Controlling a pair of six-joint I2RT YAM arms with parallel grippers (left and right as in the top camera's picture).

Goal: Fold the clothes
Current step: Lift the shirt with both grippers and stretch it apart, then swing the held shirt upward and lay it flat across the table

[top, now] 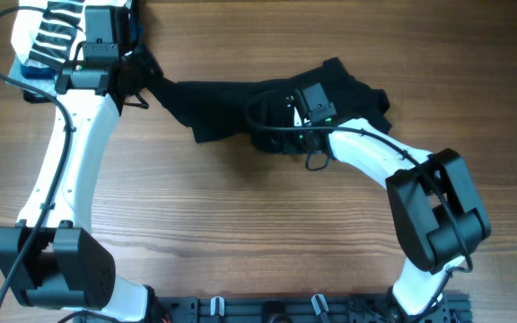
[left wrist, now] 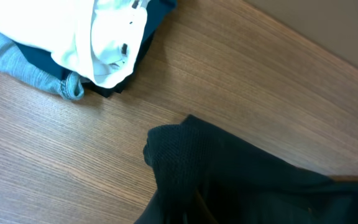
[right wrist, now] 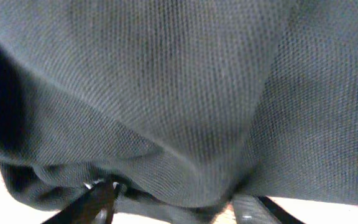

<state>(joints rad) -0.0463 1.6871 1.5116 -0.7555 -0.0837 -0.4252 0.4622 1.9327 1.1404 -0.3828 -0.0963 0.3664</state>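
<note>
Left of the shirt [top: 218,106] lies a pile [top: 48,40] of other clothes. The left gripper [top: 148,82] is closed on the shirt's left end. The right gripper [top: 272,135] is at its middle, fingertips buried in cloth; it is half open; I cannot tell whether it is moving.

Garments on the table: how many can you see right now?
4: plain black soft-fabric T-shirt stretched mid-table; white black-striped garment at the far-left corner, lying on a light-blue folded piece and a dark-blue folded piece. More may hide underneath.
</note>
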